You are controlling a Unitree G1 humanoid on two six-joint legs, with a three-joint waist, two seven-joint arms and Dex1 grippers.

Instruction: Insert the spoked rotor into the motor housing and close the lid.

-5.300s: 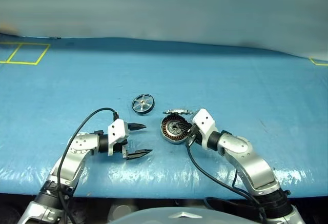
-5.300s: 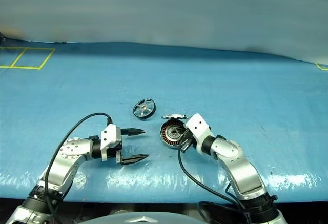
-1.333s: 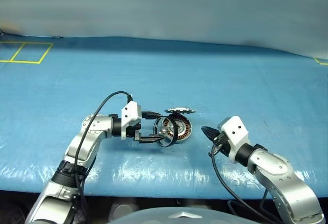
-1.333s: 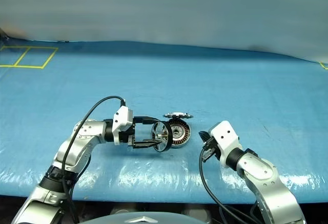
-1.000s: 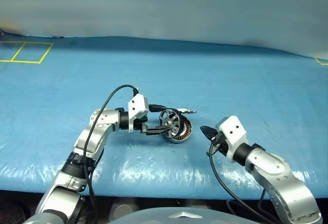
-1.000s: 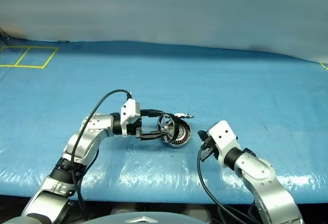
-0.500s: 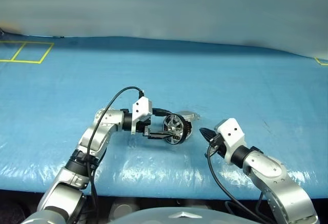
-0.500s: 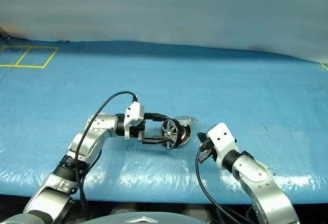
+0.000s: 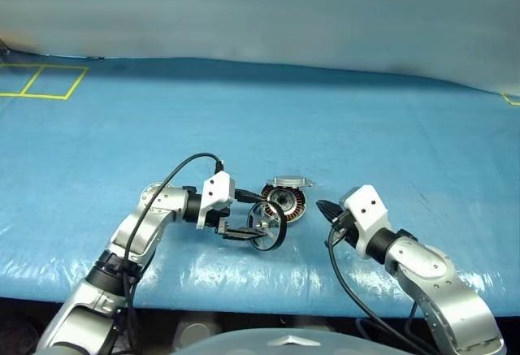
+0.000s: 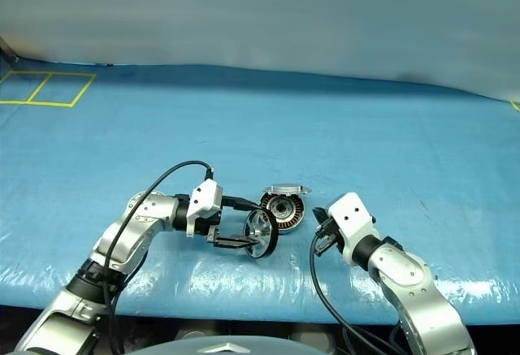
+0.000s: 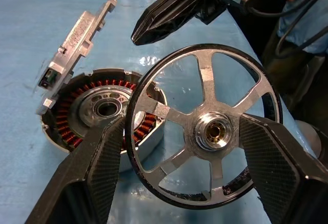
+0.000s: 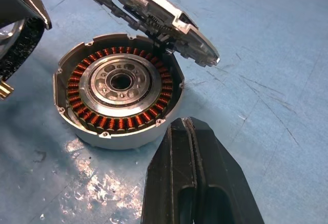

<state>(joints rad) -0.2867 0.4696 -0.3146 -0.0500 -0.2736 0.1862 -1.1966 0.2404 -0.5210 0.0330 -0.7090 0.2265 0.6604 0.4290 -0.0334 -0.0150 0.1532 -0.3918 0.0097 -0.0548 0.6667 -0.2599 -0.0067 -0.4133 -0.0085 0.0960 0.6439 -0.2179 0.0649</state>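
The left gripper (image 9: 253,227) has the spoked rotor (image 11: 204,131) pinched across its rim, one black finger on each side, the wheel standing on edge just off the blue table cover (image 9: 366,136). The motor housing (image 9: 284,201) sits immediately right of and a little beyond that wheel, lying flat with its open mouth facing up, so the rotor's axle runs roughly level while the housing's bore points upward. As I read it, the wheel has to be tipped flat before it can drop in. Inside the housing there is the ring of copper windings (image 12: 120,83) around a bare central bearing, nothing seated yet. The lid (image 12: 154,16) stands propped up at the housing's far edge, leaving the mouth clear. The right gripper (image 9: 323,207) waits just right of the housing, its fingers pressed together and empty, pointing at the housing; the left arm is plainly the one placed to insert.
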